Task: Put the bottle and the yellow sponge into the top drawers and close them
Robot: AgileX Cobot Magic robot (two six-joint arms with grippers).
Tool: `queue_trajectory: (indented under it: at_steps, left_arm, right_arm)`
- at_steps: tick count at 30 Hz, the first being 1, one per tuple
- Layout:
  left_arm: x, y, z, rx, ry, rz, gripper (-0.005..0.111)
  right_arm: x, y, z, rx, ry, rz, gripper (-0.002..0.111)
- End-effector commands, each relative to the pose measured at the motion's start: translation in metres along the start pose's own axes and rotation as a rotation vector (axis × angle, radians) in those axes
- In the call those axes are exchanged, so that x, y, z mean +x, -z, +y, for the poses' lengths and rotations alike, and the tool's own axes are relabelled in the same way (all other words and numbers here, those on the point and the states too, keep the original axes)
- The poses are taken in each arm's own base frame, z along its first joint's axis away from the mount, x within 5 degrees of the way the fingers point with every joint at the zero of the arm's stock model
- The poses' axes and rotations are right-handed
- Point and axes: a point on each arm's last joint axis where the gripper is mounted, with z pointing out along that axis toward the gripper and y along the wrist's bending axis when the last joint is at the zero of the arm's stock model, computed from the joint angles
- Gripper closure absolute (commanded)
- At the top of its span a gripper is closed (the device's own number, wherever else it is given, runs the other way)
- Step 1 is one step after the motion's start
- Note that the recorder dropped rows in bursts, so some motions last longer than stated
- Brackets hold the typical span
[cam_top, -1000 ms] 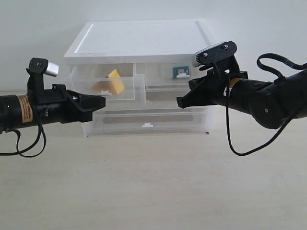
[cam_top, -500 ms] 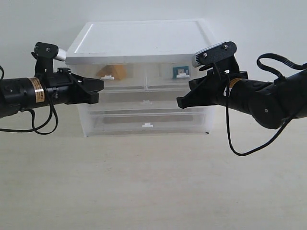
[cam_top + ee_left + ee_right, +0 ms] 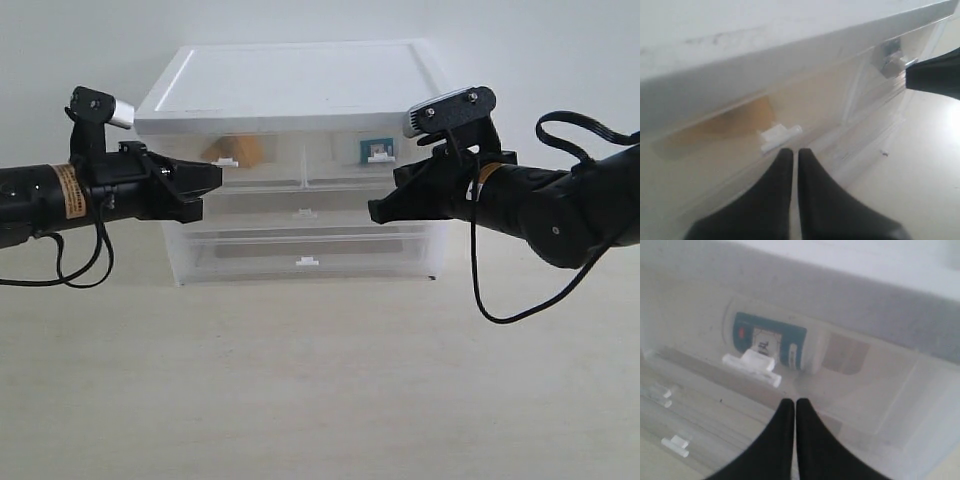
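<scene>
The white-topped cabinet [image 3: 290,85] stands at the back. Both top drawers are pushed in. The yellow sponge [image 3: 240,148] [image 3: 725,122] shows dimly through the left top drawer [image 3: 225,165]. The bottle [image 3: 378,150] [image 3: 770,340] lies inside the right top drawer [image 3: 365,168], its blue-teal label facing out. My left gripper [image 3: 215,178] [image 3: 795,152] is shut and empty, its tips just below that drawer's white tab handle [image 3: 780,136]. My right gripper [image 3: 375,212] [image 3: 795,402] is shut and empty, close to the right drawer's front, below its handle [image 3: 752,367].
Two full-width translucent drawers [image 3: 305,250] sit below the top pair, both closed. The cabinet rests on a pale tabletop [image 3: 320,380]. The right arm's black cable [image 3: 500,300] hangs down toward the table.
One second ago the left top drawer stood pulled out with the sponge in plain view; it is now pushed in. My left gripper rose and moved forward to the drawer front. The right arm stayed still.
</scene>
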Motion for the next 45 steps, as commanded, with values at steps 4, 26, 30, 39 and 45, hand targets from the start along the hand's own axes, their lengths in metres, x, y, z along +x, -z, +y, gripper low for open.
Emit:
queue_trajectory:
  at_steps: [4, 26, 30, 39, 45]
  left_arm:
    - [-0.003, 0.019, -0.005, -0.066, -0.048, -0.013, 0.103]
    - [-0.031, 0.179, -0.091, -0.316, -0.098, -0.453, 0.103]
    - [-0.034, 0.215, -0.12, -0.358, -0.199, -0.557, 0.103]
    - [-0.02, 0.281, -0.168, -0.475, -0.233, -0.721, 0.103]
    - [-0.004, 0.316, -0.193, -0.558, -0.287, -0.838, 0.103]
  right_arm:
    - [-0.021, 0.021, -0.001, -0.028, -0.042, 0.008, 0.108]
    - [-0.048, 0.255, 0.024, -0.053, -0.071, -0.515, 0.108]
    - [-0.038, 0.299, 0.029, -0.036, -0.07, -0.616, 0.108]
    - [-0.015, 0.378, 0.033, 0.013, -0.124, -0.814, 0.108]
    - [0.008, 0.389, 0.032, 0.057, -0.144, -0.792, 0.108]
